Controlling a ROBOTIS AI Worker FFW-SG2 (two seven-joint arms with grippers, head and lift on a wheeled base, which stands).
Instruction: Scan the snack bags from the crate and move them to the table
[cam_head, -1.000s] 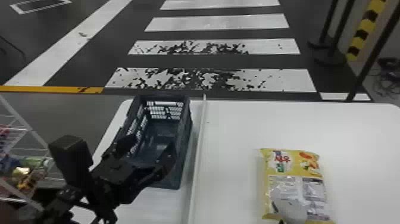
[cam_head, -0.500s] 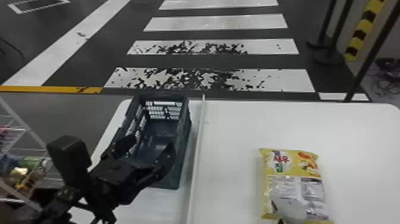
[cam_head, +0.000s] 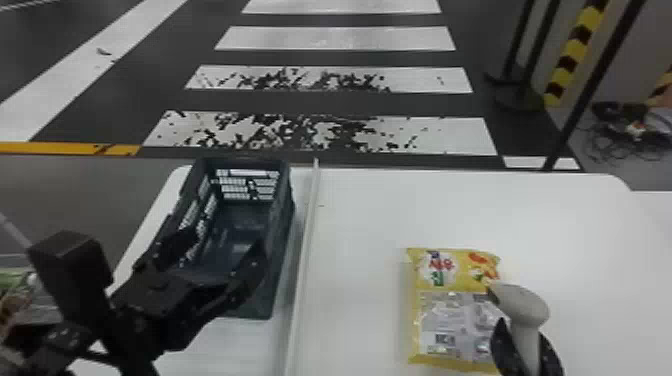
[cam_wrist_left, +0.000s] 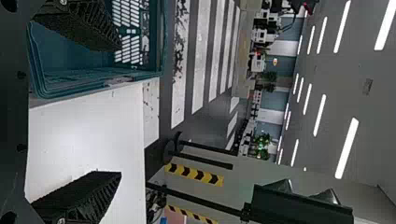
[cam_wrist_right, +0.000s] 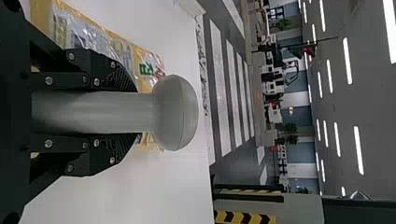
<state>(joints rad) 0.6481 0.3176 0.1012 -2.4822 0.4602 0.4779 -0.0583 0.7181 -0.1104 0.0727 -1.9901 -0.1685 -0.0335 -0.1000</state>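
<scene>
1 yellow snack bag (cam_head: 442, 305), laid flat on the white table (cam_head: 360, 215). 1 grey scanner (cam_head: 522, 302), clasped between the 2 fingers of the right gripper (cam_head: 522, 332) and held above the bag's edge. 1 dark crate (cam_head: 282, 220), set across a pale strip (cam_head: 302, 260) from the bag. 1 left gripper (cam_head: 225, 242), fingers spread, positioned over the crate's near end.

A white, round-cornered counter (cam_head: 575, 225) carries the dark crate (cam_head: 282, 255), upright and open-topped. Just beside the crate, on its right, runs a pale strip (cam_head: 303, 260) (thin and straight); farther right of the crate, a yellow snack bag (cam_head: 440, 315) lies flat.
</scene>
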